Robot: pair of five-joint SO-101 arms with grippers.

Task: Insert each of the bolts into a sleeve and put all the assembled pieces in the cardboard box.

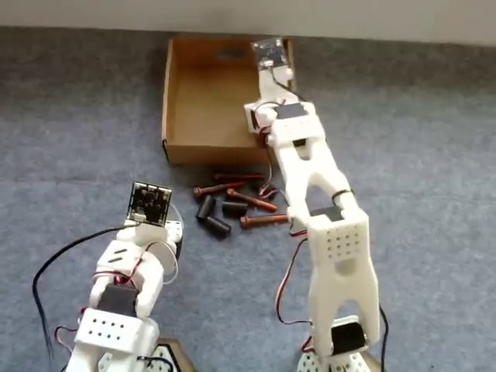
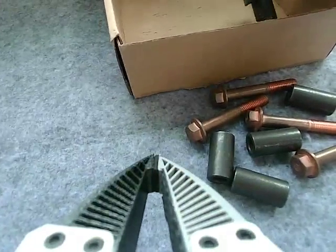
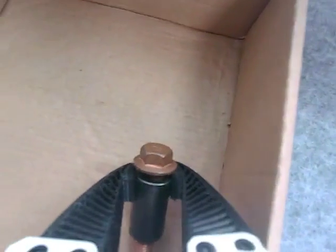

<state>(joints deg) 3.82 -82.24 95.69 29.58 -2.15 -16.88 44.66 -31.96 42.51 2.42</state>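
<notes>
On grey carpet (image 1: 77, 116), bolts (image 1: 252, 199) lie near cardboard box (image 1: 209, 153).

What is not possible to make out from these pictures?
High view: the right arm covers some loose bolts and sleeves, so their number is uncertain.
Left wrist view: a dark object inside the cardboard box is cut off by the frame edge, unidentifiable.
Right wrist view: the frame edge cuts off the assembled piece in the right gripper; contact with the box floor is unclear.
</notes>
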